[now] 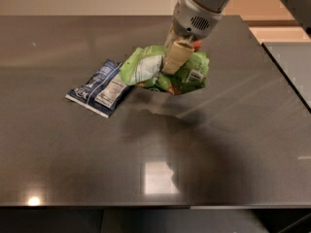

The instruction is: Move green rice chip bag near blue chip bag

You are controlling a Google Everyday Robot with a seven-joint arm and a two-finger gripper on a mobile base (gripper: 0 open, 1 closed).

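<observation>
The green rice chip bag (187, 74) is lime green and crinkly, with a white label panel facing left. My gripper (174, 59) is shut on the bag's top and holds it just above the dark table. The bag's left edge reaches the right edge of the blue chip bag (101, 87), which lies flat on the table with its white label up. I cannot tell if the two bags touch.
A red apple (197, 44) sits behind the green bag, mostly hidden by it and my arm. The dark glossy table (155, 169) runs to its right edge at about (279, 76); a grey surface (291, 62) lies beyond.
</observation>
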